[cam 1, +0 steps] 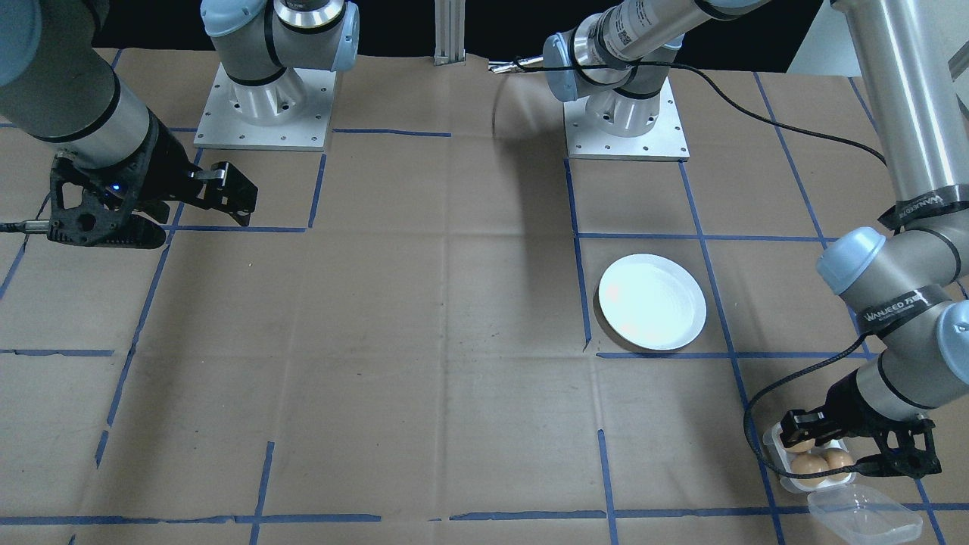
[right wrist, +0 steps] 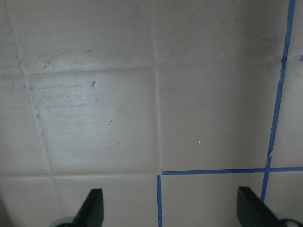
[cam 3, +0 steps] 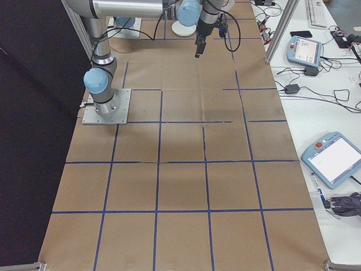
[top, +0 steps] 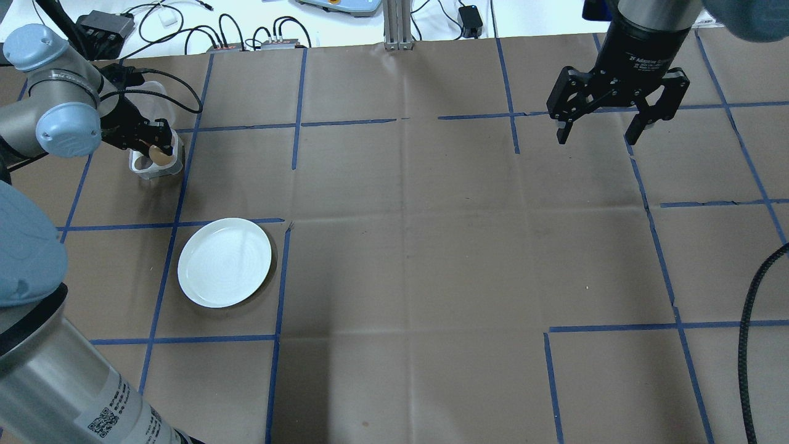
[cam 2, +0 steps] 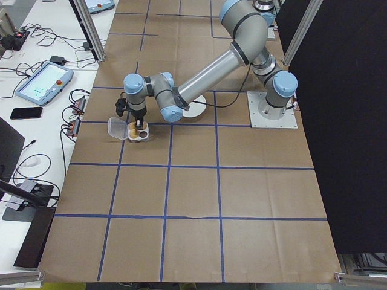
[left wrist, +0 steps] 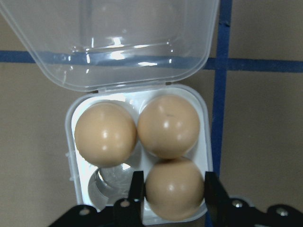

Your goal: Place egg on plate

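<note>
A small white egg tray (left wrist: 71, 142) with its clear lid (left wrist: 113, 42) open holds three tan eggs. My left gripper (left wrist: 173, 191) is down in the tray, and its fingers (left wrist: 137, 189) press both sides of the near right egg (left wrist: 174, 182), which still rests in its hole. The same egg (cam 1: 801, 444) shows under my left gripper (cam 1: 799, 437) near the table's corner. The white plate (top: 224, 262) lies bare on the table, about a hand's length from the tray (top: 154, 168). My right gripper (top: 598, 134) hangs open and holds nothing, far across the table.
Two more eggs (left wrist: 105, 134) (left wrist: 168, 125) fill the holes by the lid, and one hole (left wrist: 106, 187) has nothing in it. Blue tape lines (top: 280, 277) grid the brown table cover. Arm bases (cam 1: 261, 106) stand at the robot's side. Cables and devices (top: 246, 37) lie beyond the far edge.
</note>
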